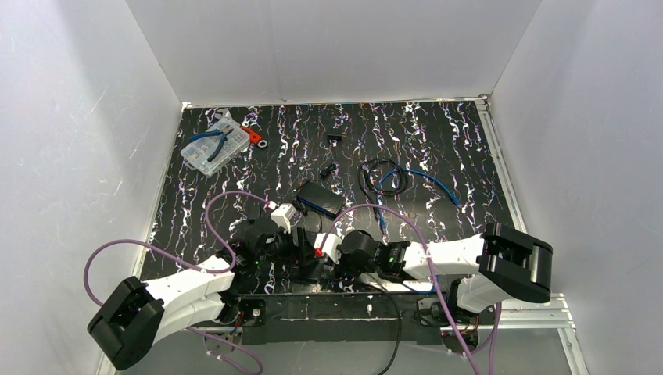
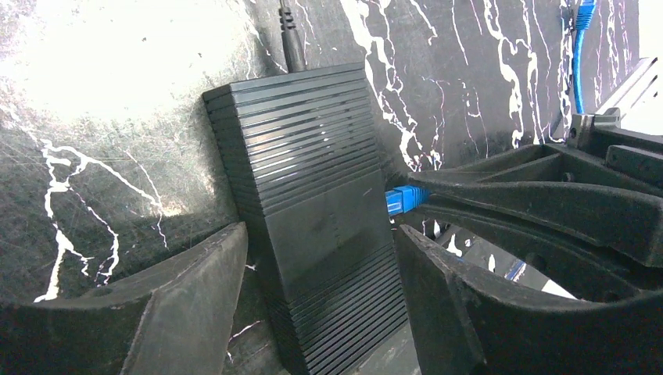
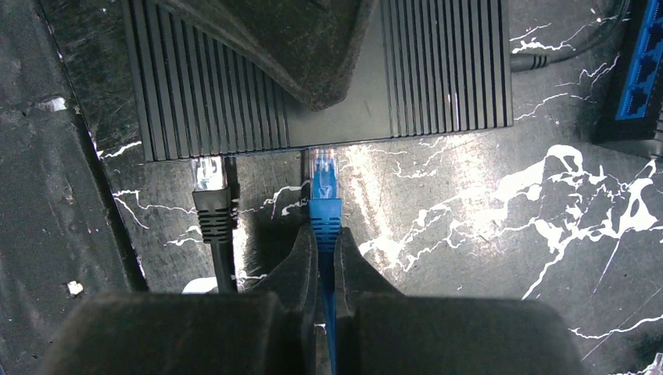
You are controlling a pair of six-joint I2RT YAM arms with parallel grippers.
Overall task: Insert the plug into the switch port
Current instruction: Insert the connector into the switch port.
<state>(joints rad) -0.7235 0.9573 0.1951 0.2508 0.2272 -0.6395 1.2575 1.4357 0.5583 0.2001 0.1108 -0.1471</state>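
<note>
A black ribbed switch (image 2: 313,180) lies flat on the marbled table. My left gripper (image 2: 320,231) is open and straddles it, one finger (image 2: 195,297) a little off its left side, the other (image 2: 453,297) close by its right side. My right gripper (image 3: 322,234) is shut on the blue cable just behind the blue plug (image 3: 324,199). The plug's clear tip meets the switch's front face (image 3: 313,129). The plug also shows in the left wrist view (image 2: 403,199), at the switch's right side. In the top view both grippers meet at the near centre (image 1: 313,262).
A black cable with a clear plug (image 3: 209,183) lies at the switch's front face, left of the blue plug. A second black switch (image 1: 320,199) with blue ports (image 3: 637,70) sits just behind. A coiled blue cable (image 1: 399,180) and a clear parts box (image 1: 209,150) lie farther back.
</note>
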